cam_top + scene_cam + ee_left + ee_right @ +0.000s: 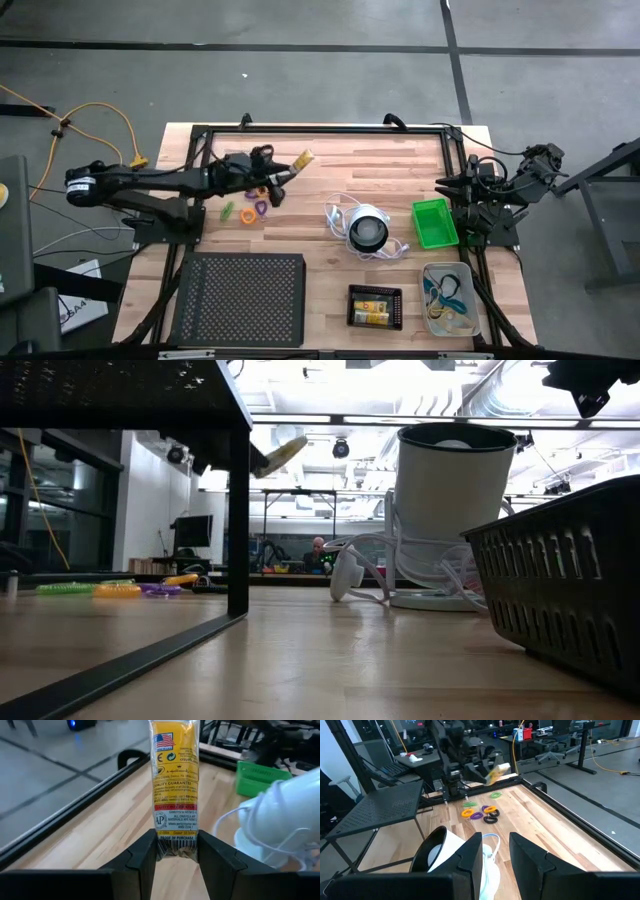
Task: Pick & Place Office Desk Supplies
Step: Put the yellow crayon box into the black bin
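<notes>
- When you look from above, your left gripper (pixel 283 176) is over the table's far left part and pinches a yellow-and-white pack (pixel 300 160) by one end, above the wood. The coloured loops (pixel 256 202) lie on the table just beside it. Your right gripper (pixel 448 186) waits at the right edge, near the green tray (pixel 434 222).
- From the low view, you see the pack (pixel 279 455) in the air, tilted, and the loops (pixel 118 589) flat on the table at the left.
- Through the left wrist camera, both fingers (pixel 143 855) press on the pack's lower end (pixel 174 785).
- Through the right wrist camera, the right fingers (pixel 476 852) stand apart with nothing between them, facing the round white-and-black object (pixel 445 852).
</notes>
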Controlling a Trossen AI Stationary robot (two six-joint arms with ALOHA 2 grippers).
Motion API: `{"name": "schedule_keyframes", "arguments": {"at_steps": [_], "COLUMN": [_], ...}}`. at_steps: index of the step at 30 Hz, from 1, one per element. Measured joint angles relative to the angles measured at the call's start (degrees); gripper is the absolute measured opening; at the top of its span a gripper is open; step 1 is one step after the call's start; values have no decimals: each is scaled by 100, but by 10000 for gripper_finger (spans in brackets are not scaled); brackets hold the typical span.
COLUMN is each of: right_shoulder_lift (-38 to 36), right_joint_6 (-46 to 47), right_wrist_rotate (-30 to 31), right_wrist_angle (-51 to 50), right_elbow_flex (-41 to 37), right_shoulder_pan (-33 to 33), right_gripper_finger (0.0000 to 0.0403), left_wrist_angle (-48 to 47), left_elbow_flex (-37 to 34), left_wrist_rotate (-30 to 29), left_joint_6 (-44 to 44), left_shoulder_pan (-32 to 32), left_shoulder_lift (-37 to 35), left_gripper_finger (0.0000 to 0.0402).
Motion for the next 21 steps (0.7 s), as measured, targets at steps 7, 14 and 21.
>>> {"name": "schedule_keyframes", "arguments": {"at_steps": [7, 14, 21], "right_shoulder_lift": [-1, -1, -1], "right_joint_6": [0, -1, -1], "right_wrist_rotate": [0, 0, 2], "right_wrist_angle": [0, 0, 0], "right_elbow_flex": [-1, -1, -1], "right_shoulder_pan": [-1, 0, 0], "right_gripper_finger": [85, 85, 85], "left_wrist_angle": [6, -28, -51], "left_elbow_flex": [553, 1563, 2510], "left_wrist_rotate": [-653, -662, -669], "left_joint_6": [213, 401, 720], "left_shoulder_pan": [-848, -1425, -2054], "left_shoulder_lift": [475, 1533, 2418], "left_gripper_finger": [125, 125, 125]}}
